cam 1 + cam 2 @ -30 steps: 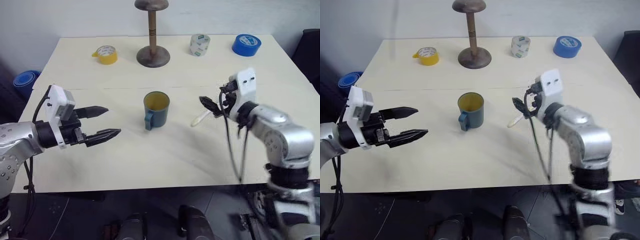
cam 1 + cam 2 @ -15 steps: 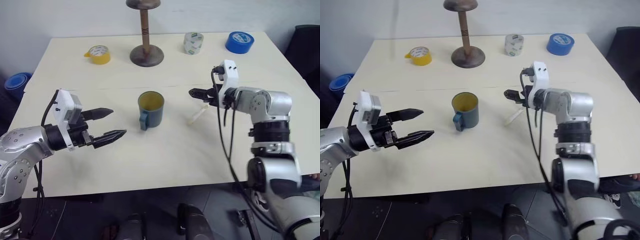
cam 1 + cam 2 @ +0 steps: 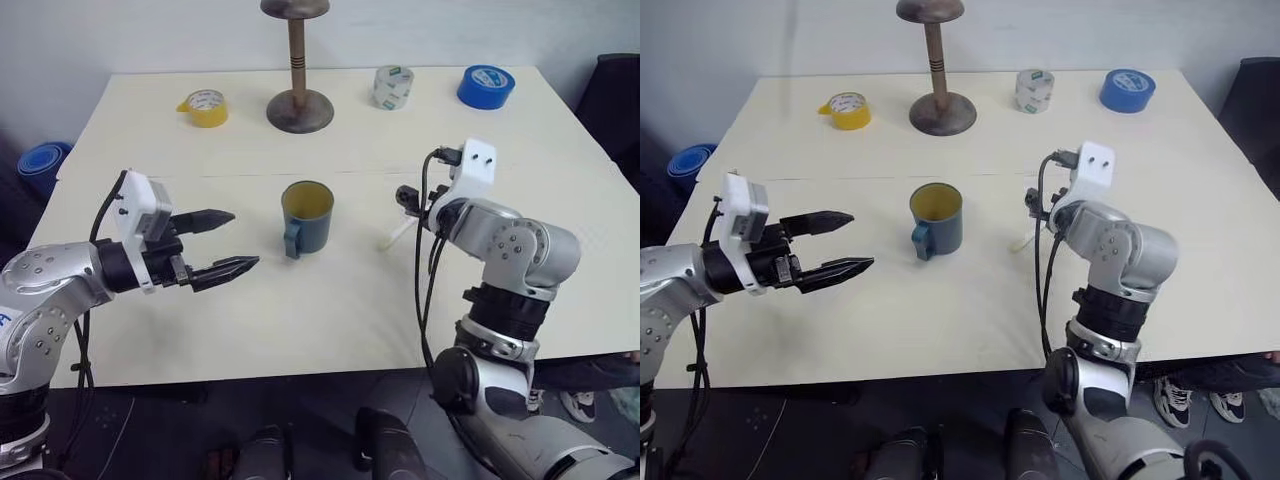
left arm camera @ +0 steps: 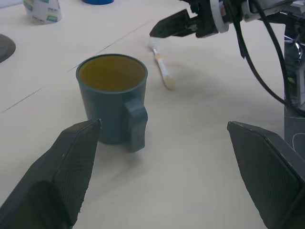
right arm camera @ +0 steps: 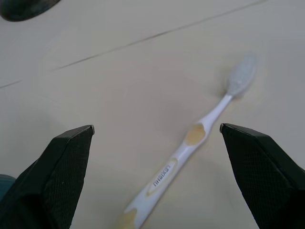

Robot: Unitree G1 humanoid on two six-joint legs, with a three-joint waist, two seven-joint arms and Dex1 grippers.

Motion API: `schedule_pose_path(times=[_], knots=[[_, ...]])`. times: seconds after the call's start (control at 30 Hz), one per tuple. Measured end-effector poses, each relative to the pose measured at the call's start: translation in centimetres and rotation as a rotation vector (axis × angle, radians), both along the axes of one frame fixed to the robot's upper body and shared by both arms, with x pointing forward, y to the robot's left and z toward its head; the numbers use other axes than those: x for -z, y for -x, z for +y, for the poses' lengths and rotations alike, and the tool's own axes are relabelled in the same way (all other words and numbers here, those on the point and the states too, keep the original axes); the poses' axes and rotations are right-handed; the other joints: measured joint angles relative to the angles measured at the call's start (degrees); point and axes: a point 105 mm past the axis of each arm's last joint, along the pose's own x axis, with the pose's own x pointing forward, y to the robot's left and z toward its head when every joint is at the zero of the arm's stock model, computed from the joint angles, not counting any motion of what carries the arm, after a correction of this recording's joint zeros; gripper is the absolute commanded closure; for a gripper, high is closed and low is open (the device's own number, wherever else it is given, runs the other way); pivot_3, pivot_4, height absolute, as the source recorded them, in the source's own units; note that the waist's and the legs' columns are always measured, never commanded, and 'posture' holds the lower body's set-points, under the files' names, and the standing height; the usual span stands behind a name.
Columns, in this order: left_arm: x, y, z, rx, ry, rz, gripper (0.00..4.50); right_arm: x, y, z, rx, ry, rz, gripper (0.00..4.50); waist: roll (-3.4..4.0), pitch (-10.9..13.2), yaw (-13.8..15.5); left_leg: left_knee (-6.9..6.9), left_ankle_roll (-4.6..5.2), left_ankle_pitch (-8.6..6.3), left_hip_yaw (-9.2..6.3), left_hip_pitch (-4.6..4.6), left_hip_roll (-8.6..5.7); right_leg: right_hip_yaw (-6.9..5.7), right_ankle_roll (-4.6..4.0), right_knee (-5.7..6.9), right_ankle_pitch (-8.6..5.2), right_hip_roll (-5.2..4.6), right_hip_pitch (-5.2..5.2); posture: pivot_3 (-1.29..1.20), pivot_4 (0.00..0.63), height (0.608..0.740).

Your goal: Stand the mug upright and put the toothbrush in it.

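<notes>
The mug [image 3: 307, 217] stands upright on the bench [image 3: 330, 300]. The toothbrush [image 5: 190, 160] lies flat beneath the released right claw [image 3: 407, 196]. The left claw [image 3: 226, 242] gapes empty near the mug.

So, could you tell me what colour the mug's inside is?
Yellowish, inside the teal-blue mug; clearest in the left wrist view.

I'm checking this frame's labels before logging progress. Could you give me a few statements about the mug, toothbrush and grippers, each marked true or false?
1. The mug stands upright on the table. True.
2. The toothbrush is inside the mug. False: it lies flat on the table, to the robot's right of the mug.
3. The right gripper is shut on the toothbrush. False: it is open above the toothbrush, which lies between its fingers in the right wrist view.
4. The left gripper is open and holds nothing. True.
5. The mug's handle faces the far edge of the table. False: it faces the near edge.
</notes>
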Motion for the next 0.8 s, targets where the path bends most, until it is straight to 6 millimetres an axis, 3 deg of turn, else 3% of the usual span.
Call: schedule_pose_path(times=[0.17, 0.4, 0.5, 0.67, 0.8], knots=[[0.3, -0.3, 0.0, -0.001, -0.006, 0.010, 0.00, 1.6, -0.8, -0.2, 0.061, -0.049, 0.056, 0.09, 0.00, 0.0, -0.5, -0.02, 0.00, 0.00, 0.00, -0.01, 0.00, 0.02, 0.00, 0.01, 0.00, 0.00, -0.03, 0.00, 0.150, 0.740], [0.2, -0.3, 0.0, 0.004, -0.010, 0.003, 0.00, 2.8, -2.6, 1.2, 0.088, -0.086, 0.083, 0.09, 0.00, 0.0, -1.2, -0.05, 0.00, 0.00, -0.02, 0.03, 0.00, 0.01, 0.00, 0.06, 0.00, 0.00, -0.02, 0.00, 0.150, 0.740], [0.2, -0.3, 0.0, 0.002, -0.012, 0.002, 0.00, 3.3, -3.2, 1.5, 0.095, -0.082, 0.076, 0.68, -0.02, 0.0, -1.4, -0.05, -0.01, 0.00, -0.03, 0.08, 0.00, 0.02, 0.00, 0.07, 0.00, 0.00, 0.02, 0.00, 0.150, 0.740], [0.2, -0.3, 0.0, 0.002, -0.013, 0.001, 0.00, 4.0, -3.6, 1.3, 0.118, -0.042, 0.065, 2.33, -0.06, 0.0, -1.5, -0.05, 0.00, 0.00, -0.03, 0.12, 0.02, 0.04, 0.00, 0.10, 0.00, 0.00, 0.04, 0.00, 0.150, 0.740], [0.2, -0.3, 0.0, 0.002, -0.014, 0.000, 0.00, 4.2, -3.9, 1.1, 0.126, -0.028, 0.055, 2.33, -0.09, -0.1, -1.5, -0.05, -0.01, 0.00, -0.03, 0.21, 0.02, 0.05, 0.00, 0.11, 0.00, 0.00, 0.13, 0.00, 0.150, 0.740]])
